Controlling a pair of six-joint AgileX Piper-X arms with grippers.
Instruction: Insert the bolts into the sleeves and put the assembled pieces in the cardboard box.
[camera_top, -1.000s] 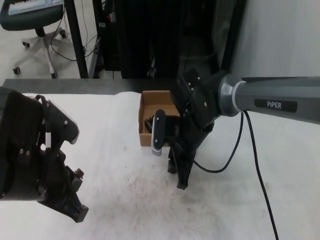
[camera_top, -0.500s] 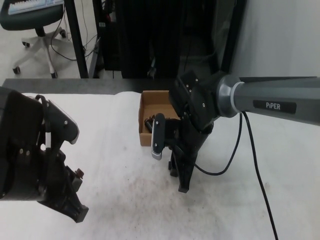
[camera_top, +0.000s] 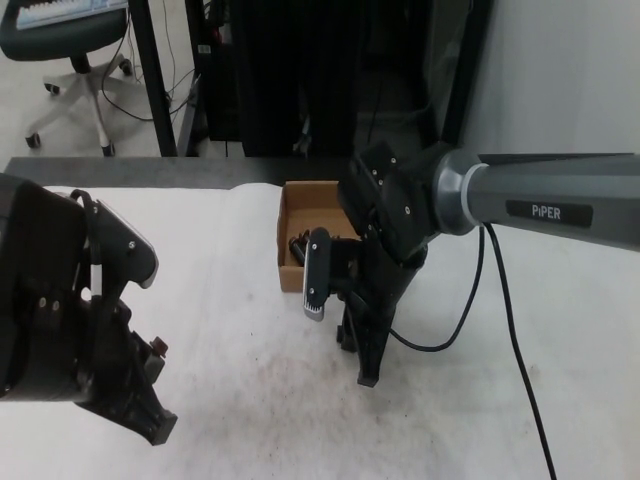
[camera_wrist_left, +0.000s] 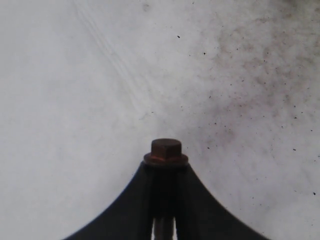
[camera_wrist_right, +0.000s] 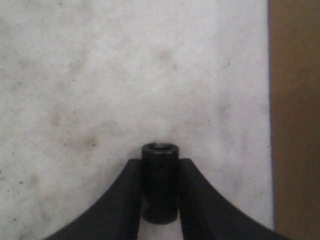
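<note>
In the left wrist view my left gripper (camera_wrist_left: 165, 169) is shut on a rusty bolt (camera_wrist_left: 166, 150), whose hex head sticks out past the fingertips above the white bench. In the high view the bolt (camera_top: 157, 346) shows at the front left. My right gripper (camera_wrist_right: 160, 172) is shut on a black sleeve (camera_wrist_right: 160, 186), open end outward, close to the cardboard box (camera_wrist_right: 296, 125). From above, the right gripper (camera_top: 357, 358) hangs just in front of the cardboard box (camera_top: 290, 213), which holds dark pieces (camera_top: 297, 245).
A white, stained sheet (camera_top: 250, 400) covers the bench. A black cable (camera_top: 505, 300) trails across it on the right. Dark frames and an office chair (camera_top: 70, 40) stand behind the bench's far edge.
The right arm has shifted slightly toward the front of the bench with the sleeve held. The left arm has kept still.
</note>
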